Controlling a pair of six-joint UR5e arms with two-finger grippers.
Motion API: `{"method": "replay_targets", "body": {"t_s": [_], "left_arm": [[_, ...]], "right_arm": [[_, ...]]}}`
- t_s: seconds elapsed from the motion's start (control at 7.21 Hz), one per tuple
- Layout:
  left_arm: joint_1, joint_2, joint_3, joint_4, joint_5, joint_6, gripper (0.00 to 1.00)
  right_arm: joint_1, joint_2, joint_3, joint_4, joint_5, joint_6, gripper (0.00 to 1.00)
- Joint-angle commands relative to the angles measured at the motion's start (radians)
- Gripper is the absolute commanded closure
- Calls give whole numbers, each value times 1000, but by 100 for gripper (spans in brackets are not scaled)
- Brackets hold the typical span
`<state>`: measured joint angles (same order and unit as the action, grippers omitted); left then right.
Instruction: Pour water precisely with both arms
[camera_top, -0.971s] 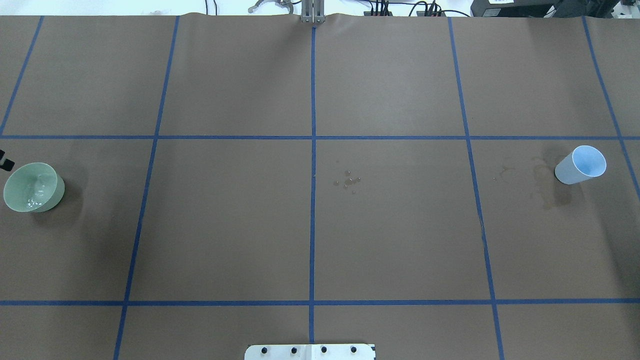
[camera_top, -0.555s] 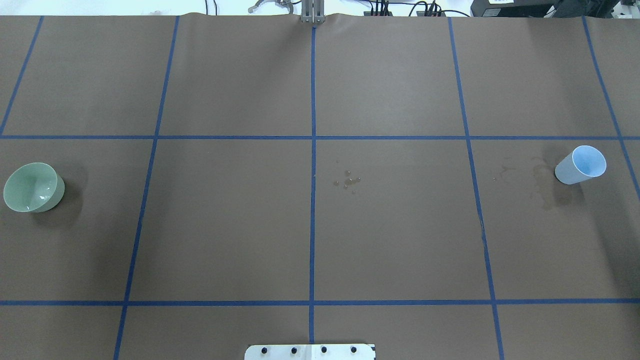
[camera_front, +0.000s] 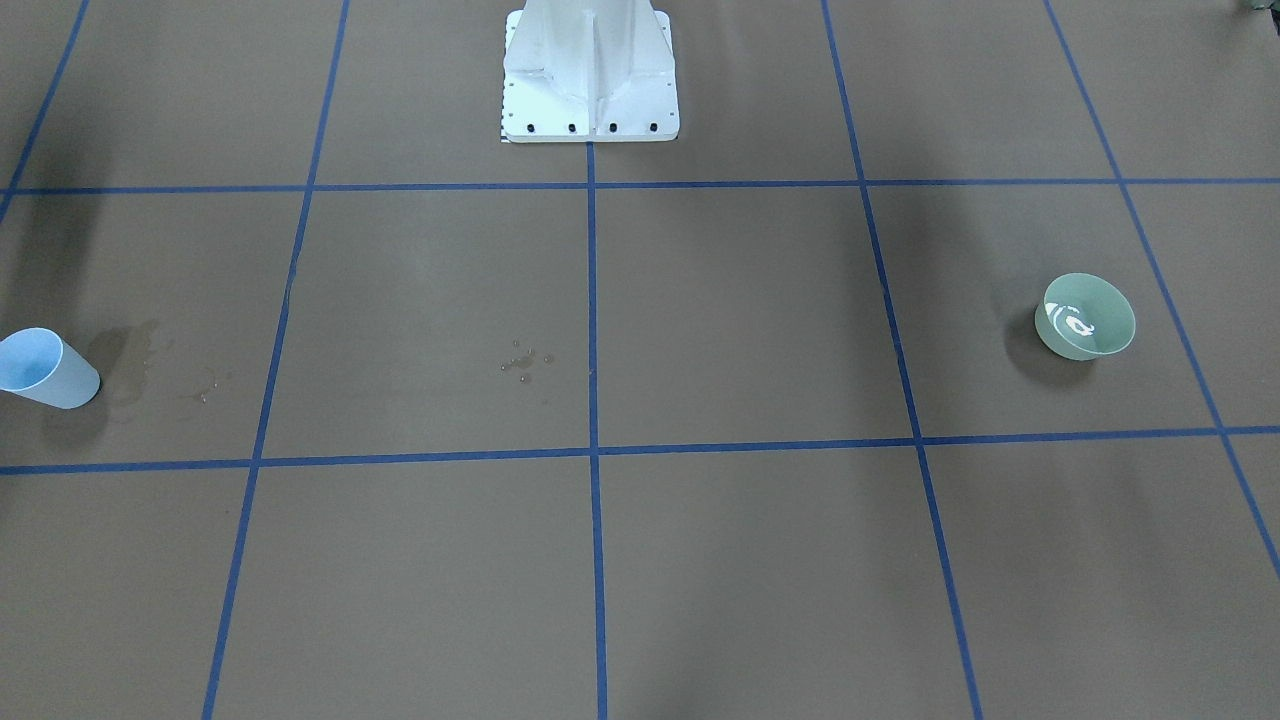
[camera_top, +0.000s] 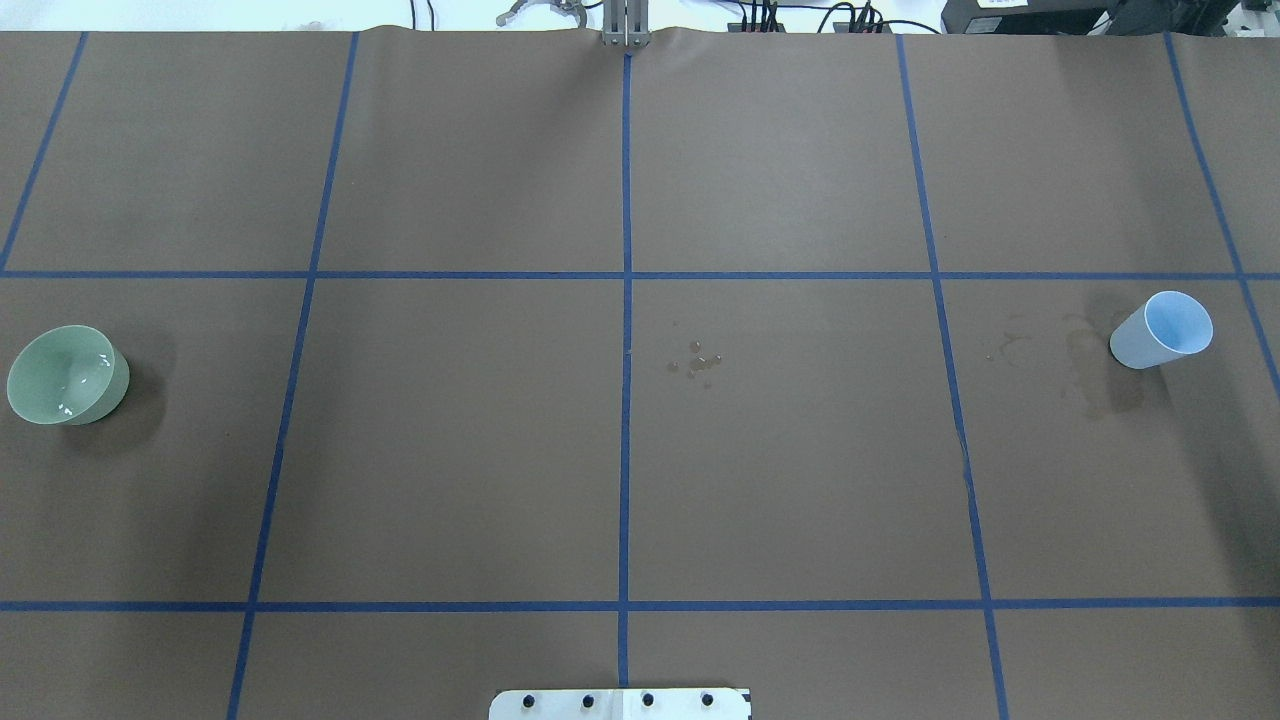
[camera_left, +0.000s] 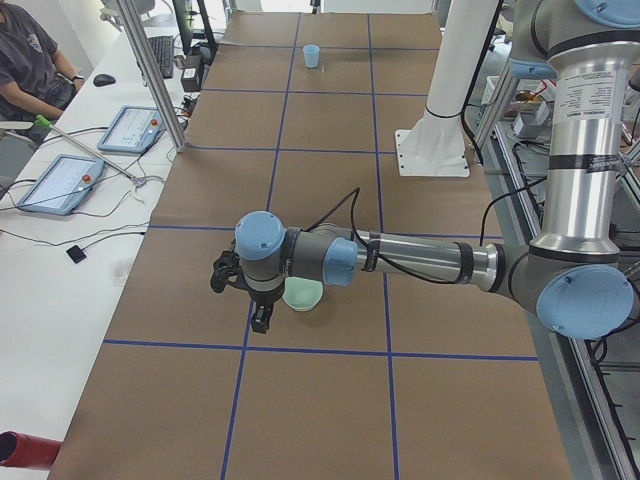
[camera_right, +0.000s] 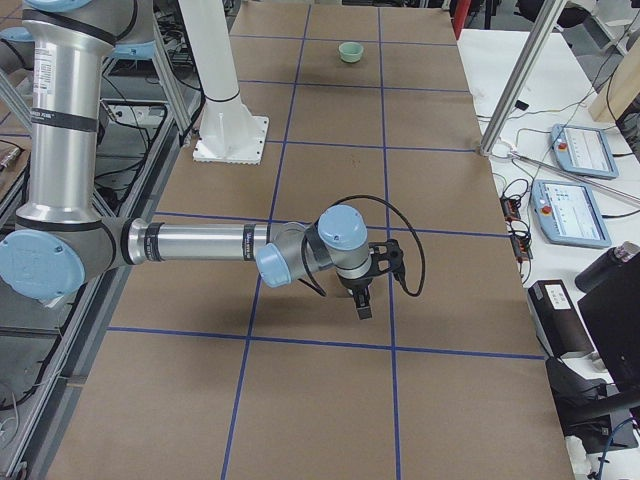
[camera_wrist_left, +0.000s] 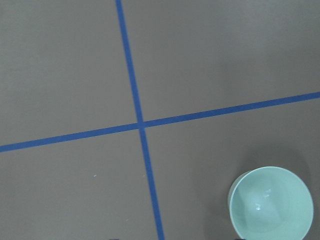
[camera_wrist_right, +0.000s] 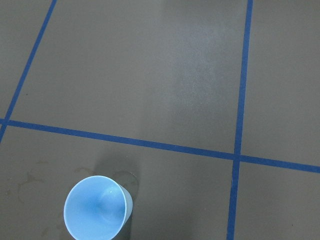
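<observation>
A pale green bowl (camera_top: 66, 374) stands upright at the table's left end, with water (camera_top: 65, 405) showing as white glints inside. It also shows in the front view (camera_front: 1088, 316) and the left wrist view (camera_wrist_left: 271, 202). A light blue cup (camera_top: 1162, 329) stands upright at the right end and looks empty in the right wrist view (camera_wrist_right: 97, 209). My left gripper (camera_left: 245, 300) hovers beside the bowl (camera_left: 302, 294). My right gripper (camera_right: 365, 295) hangs over the right end. Both show only in side views; the left one is open, but I cannot tell whether the right one is open or shut.
Small water droplets (camera_top: 697, 362) lie near the table's middle, and a wet stain (camera_top: 1090, 365) lies left of the cup. The white pedestal (camera_front: 590, 70) stands at the robot's edge. A person and tablets (camera_left: 60, 180) are at a side desk.
A black bit of the left gripper at the overhead view's left edge has gone out of view. The ripples in the bowl's water have lessened. Bowl and cup have not moved.
</observation>
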<state>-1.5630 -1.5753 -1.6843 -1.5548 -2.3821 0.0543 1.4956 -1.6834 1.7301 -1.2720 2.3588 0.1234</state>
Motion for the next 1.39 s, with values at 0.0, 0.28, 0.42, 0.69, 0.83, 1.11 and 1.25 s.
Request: {"method": "replay_targets", "body": {"t_s": [0.0, 0.28, 0.42, 0.69, 0.83, 1.11, 1.25], "left_arm": [[-11, -18, -2, 114, -6, -1, 1], [-11, 20, 0, 107, -43, 1, 0], [-12, 18, -12, 105, -40, 1, 0], [-11, 23, -23, 105, -37, 2, 0], [-20, 31, -63, 111, -38, 2, 0], [-15, 54, -72, 110, -38, -1, 0], [-15, 58, -75, 108, -43, 1, 0]], "right_arm": [[32, 98, -3, -273, -4, -166, 0], [37, 145, -4, -360, -4, -179, 0], [37, 146, -13, -359, -10, -179, 0], [41, 107, 34, -360, -4, -177, 0], [41, 111, 28, -359, -9, -166, 0], [40, 94, 26, -350, -6, -154, 0], [40, 109, 22, -355, -13, -151, 0]]}}
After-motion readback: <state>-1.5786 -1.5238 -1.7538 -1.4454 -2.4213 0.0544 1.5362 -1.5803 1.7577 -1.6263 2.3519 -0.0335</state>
